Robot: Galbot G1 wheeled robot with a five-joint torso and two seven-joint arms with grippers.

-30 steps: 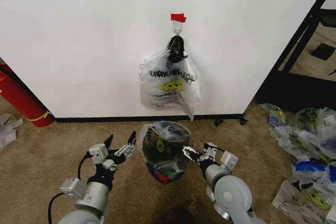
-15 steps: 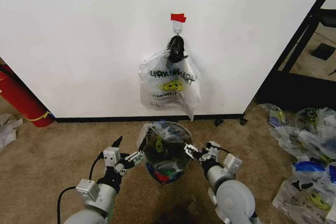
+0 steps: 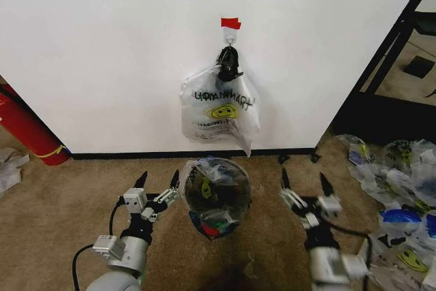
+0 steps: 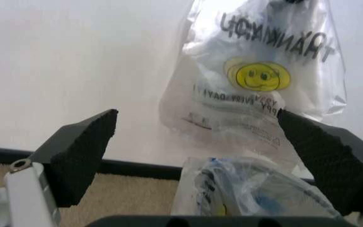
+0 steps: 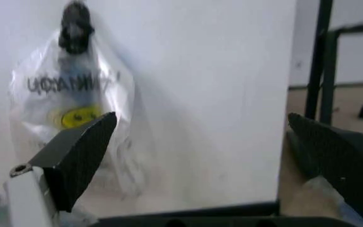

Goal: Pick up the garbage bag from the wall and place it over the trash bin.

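Note:
The garbage bag point(image 3: 215, 189), translucent with blue patches and a small yellow smiley, lies draped over the trash bin point(image 3: 211, 228), whose dark body and red base show through it. It also appears in the left wrist view as the bag point(image 4: 245, 196) low between the pads. My left gripper point(image 3: 158, 185) stands open just left of the bin, close to the bag's edge. My right gripper point(image 3: 304, 189) is open and well to the bin's right, apart from it. Both wrist views show wide-apart pads point(image 4: 83, 156) point(image 5: 81, 156) with nothing held.
A second bag point(image 3: 219, 110) with dark "THANK YOU" lettering hangs from the hook point(image 3: 230, 32) on the white wall point(image 3: 102, 46) under red tape point(image 3: 231, 23). A red cylinder point(image 3: 24, 127) leans far left. Several bags point(image 3: 402, 223) litter the carpet right, beside a black frame point(image 3: 388, 52).
My right gripper has swung right, away from the bag's rim on the bin. The left gripper has shifted slightly beside the bin.

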